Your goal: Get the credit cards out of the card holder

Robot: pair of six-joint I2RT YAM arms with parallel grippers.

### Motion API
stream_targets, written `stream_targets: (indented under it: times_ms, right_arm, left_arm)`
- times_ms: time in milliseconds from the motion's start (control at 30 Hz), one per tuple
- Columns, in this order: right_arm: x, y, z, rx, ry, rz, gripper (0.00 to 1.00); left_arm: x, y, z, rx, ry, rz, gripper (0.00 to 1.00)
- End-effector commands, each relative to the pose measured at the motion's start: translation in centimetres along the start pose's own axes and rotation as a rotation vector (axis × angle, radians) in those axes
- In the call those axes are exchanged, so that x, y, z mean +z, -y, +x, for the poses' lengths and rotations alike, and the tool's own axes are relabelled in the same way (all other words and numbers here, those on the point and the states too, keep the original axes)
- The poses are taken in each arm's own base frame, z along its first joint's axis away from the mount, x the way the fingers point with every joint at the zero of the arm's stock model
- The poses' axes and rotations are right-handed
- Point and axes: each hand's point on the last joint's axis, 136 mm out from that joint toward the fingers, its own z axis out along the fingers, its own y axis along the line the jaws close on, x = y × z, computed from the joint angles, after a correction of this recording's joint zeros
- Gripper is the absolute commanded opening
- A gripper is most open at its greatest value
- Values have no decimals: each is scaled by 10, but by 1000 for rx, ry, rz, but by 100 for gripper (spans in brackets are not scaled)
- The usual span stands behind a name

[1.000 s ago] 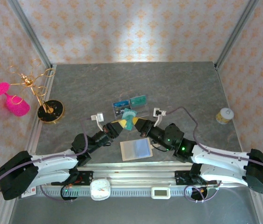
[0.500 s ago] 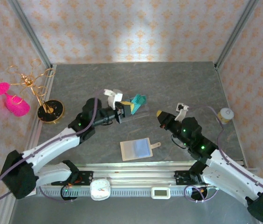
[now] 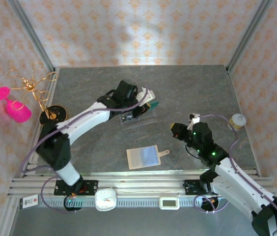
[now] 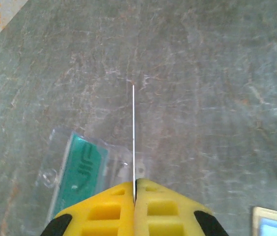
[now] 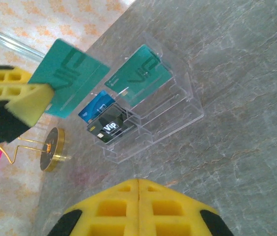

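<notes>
Top external, notes from beside the table. A second ago both grippers were nose to nose just beyond the card holder (image 3: 143, 157), a teal card between them. Half a second ago they had split. Now the left gripper (image 3: 147, 104) has swung out over the far end of the clear tray (image 3: 133, 119), and the right gripper (image 3: 174, 129) has pulled back to the right, well apart from both tray and holder.

Left jaws: clamped on the held teal card (image 5: 69, 78). The left wrist view shows it edge-on as a thin line rising from between the shut yellow fingers, with the tray below. The card is not yet in a slot.

Right jaws: pressed together with nothing between them, pointed at the tray from a distance.

Tray contents in the right wrist view: a second teal card (image 5: 138, 73) standing in a rear slot, with a blue card (image 5: 96, 108) and a black card (image 5: 110, 125) lower down.

The card holder lies open and flat at the near middle of the table, pale bluish slots up, snap tab to the right, and nothing is touching it. I cannot tell whether its slots still carry a card.

My reading: the extraction and hand-over are finished for this card, and the left arm alone is delivering it. What's needed next is to lower it into a free slot without knocking the standing teal one.
</notes>
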Motion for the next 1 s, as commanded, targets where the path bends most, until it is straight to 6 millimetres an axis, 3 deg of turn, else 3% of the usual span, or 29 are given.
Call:
stream_targets:
  times_ms: [0,200,933,967]
  right_arm:
    - [4,3,0,-16,-18,-13,1]
    - [10,10,-9,-3,-15,-6,1]
    - [18,12,-18,-6,-15,6,1]
    - [18,12,-18,-7,-15,7,0]
  left_arm:
    - [11,-10,24,87,-145,31,0]
    - [21,-31,24,120,-135,-13,0]
    - [42,-47,32,134,-113,7,0]
    - [51,-47,42,124,-136,15,0]
